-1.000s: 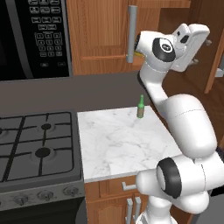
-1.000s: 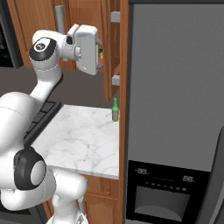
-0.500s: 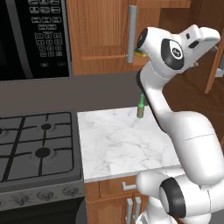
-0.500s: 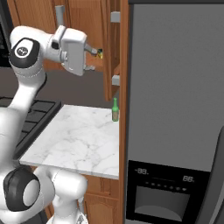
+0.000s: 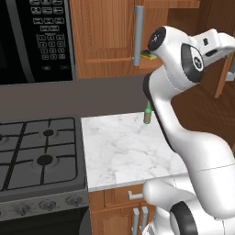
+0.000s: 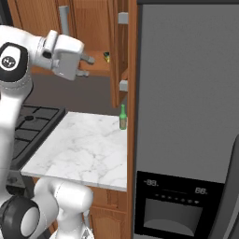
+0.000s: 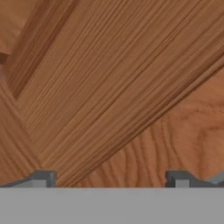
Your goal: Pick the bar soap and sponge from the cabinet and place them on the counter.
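The gripper [image 6: 86, 65] is hanging with its jaws standing wide apart, holding nothing, its fingertips [image 7: 43, 178] facing brown wood grain close up in the hand view. One sponge [image 6: 107, 56] is lying on the shelf of the cabinet [image 5: 103, 36], just beyond the fingers in the right base view; the left base view is showing it [image 5: 148, 54] beside the grey bar handle [image 5: 137, 34]. One green bottle [image 6: 123, 117] is standing below the gripper on the counter [image 6: 84, 149]. I cannot make out the bar soap.

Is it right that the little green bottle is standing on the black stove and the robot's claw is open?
Not quite. The green bottle stands on the white marble counter, not the stove; the right base view shows it. The gripper is open.
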Available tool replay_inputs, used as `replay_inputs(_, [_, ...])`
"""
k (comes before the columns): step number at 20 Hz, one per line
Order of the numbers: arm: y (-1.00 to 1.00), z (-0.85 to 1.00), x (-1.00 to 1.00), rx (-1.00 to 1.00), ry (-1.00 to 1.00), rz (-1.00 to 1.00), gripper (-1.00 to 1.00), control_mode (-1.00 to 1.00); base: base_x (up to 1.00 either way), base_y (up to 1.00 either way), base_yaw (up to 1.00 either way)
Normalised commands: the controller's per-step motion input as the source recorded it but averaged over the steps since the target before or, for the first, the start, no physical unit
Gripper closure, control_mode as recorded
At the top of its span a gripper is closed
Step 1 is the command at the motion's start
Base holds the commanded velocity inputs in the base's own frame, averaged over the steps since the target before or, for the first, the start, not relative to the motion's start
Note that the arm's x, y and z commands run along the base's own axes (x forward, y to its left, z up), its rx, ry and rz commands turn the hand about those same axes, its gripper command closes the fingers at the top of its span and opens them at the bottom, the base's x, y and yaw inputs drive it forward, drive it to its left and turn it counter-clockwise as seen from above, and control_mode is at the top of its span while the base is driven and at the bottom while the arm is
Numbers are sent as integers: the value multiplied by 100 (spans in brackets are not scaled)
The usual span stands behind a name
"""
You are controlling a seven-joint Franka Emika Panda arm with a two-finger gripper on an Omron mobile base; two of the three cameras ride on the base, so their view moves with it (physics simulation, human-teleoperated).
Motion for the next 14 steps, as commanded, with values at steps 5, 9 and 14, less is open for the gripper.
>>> replay_inputs(5, [31,0,-10,10,-10,18,-100,-100,0,0,0])
replay_inputs(9, [29,0,-4,14,-7,18,-100,-100,0,0,0])
replay_inputs(14, [22,0,-1,15,-5,17,-100,-100,0,0,0])
